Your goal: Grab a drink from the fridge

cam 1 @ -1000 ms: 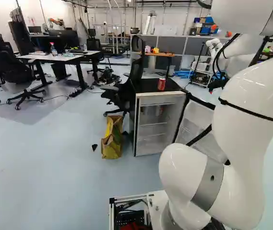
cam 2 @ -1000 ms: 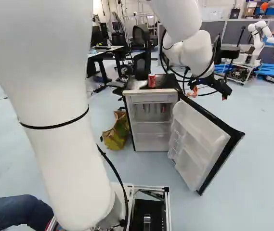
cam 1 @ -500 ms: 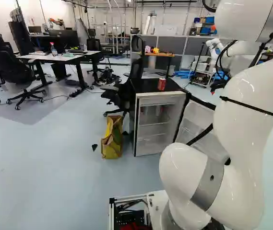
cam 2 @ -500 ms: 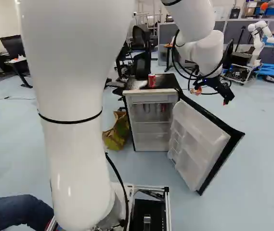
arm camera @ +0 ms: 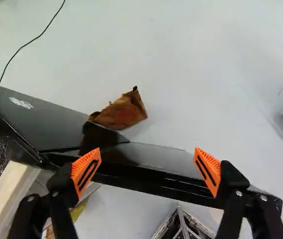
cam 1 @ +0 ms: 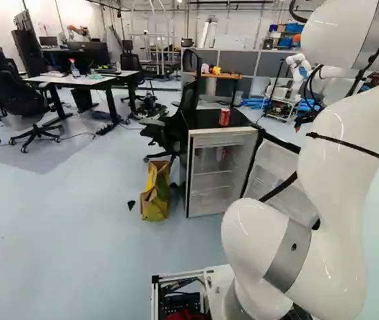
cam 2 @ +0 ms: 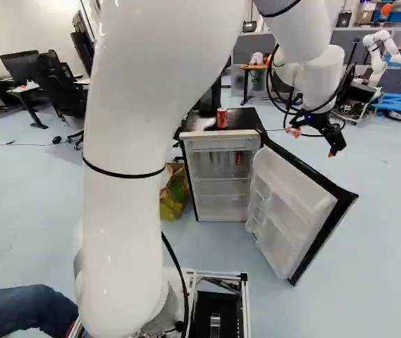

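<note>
Under the spread gripper (arm camera: 148, 155), the fridge door (cam 2: 292, 201) is hanging open.
Early lowering would be risking a finger strike.

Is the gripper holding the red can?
No, the red can stands on top of the fridge, while the gripper hangs open beyond the swung-out door.

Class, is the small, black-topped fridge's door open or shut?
Open: the white-lined, black-edged door stands angled out from the fridge, baring the pale shelves inside.
</note>
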